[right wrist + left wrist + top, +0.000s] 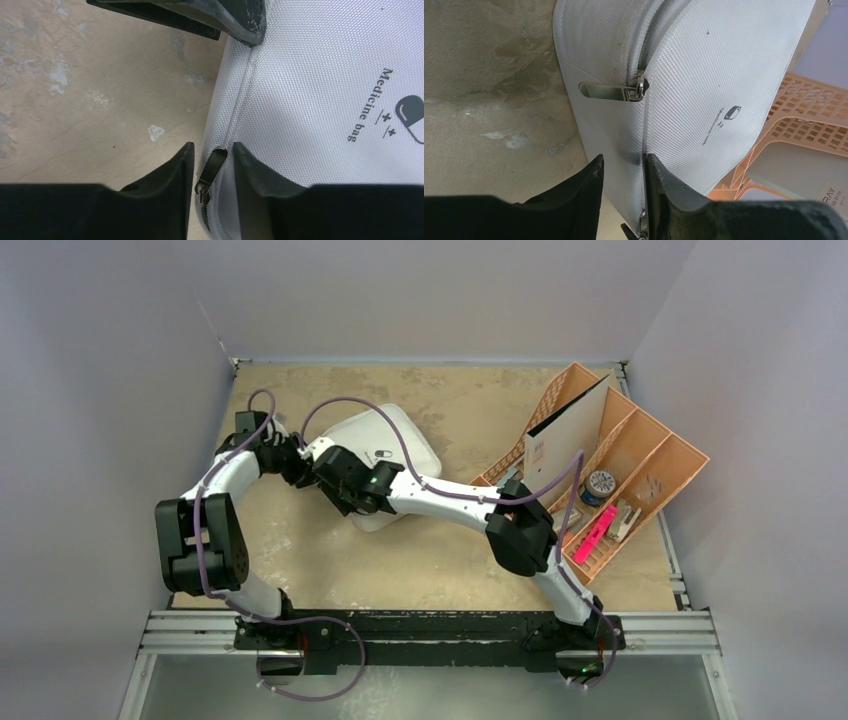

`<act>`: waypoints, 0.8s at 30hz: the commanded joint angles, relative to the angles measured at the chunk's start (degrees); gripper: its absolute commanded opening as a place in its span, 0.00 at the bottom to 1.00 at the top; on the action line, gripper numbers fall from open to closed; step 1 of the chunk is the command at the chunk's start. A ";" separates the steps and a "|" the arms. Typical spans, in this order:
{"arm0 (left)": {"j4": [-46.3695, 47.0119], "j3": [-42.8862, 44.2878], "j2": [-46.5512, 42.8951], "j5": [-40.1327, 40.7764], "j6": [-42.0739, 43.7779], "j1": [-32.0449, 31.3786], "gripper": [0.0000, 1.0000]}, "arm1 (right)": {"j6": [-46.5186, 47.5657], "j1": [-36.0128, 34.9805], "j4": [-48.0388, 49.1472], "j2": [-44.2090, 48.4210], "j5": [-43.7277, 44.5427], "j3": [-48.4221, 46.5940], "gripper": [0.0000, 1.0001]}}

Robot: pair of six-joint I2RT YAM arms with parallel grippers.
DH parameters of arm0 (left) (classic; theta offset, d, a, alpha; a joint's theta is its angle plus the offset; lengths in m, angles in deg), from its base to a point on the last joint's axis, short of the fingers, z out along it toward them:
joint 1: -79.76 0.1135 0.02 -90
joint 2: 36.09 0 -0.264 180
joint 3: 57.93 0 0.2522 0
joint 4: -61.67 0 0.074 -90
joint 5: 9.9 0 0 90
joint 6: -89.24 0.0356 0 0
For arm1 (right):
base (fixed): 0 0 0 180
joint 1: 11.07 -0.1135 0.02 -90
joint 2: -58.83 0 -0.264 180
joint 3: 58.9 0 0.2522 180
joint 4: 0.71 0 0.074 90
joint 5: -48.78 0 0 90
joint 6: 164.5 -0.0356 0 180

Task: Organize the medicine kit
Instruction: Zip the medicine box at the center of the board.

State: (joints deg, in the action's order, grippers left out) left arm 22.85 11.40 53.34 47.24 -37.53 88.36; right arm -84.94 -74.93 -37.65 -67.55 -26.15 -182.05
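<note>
Medicine kit [350, 430] lies closed directly ahead of both grippers, so its contents cannot be checked. Left gripper [623, 161]: jaws narrow, astride the kit's seam, apparently to steady it; an actual pinch cannot be confirmed. Right gripper [213, 148]: jaws narrow but not clamped, either side of a zipper pull [211, 170], presumably for unzipping. The slider is in shadow.

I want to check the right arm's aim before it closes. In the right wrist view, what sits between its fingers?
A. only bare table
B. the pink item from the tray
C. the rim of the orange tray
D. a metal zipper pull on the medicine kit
D: the metal zipper pull of the medicine kit lies in the gap of the right gripper, whose jaws stand apart on either side of it.
</note>
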 commanded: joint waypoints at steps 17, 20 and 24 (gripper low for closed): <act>-4.25 8.39 10.00 8.24 4.58 0.36 0.00 | 0.14 -0.61 2.73 11.02 -7.04 12.51 0.00; -4.39 8.41 10.13 9.30 4.69 0.36 0.00 | 0.83 -0.62 -1.77 10.78 -6.86 12.81 0.00; -4.43 8.41 10.15 10.00 4.85 0.36 0.00 | 1.60 -0.64 -3.59 12.15 -4.92 16.49 0.00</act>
State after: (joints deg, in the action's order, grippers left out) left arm 15.42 19.08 60.82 46.10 -35.72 88.29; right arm -84.81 -75.08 -32.29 -58.92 -30.59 -169.65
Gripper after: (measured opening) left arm 0.020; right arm 0.031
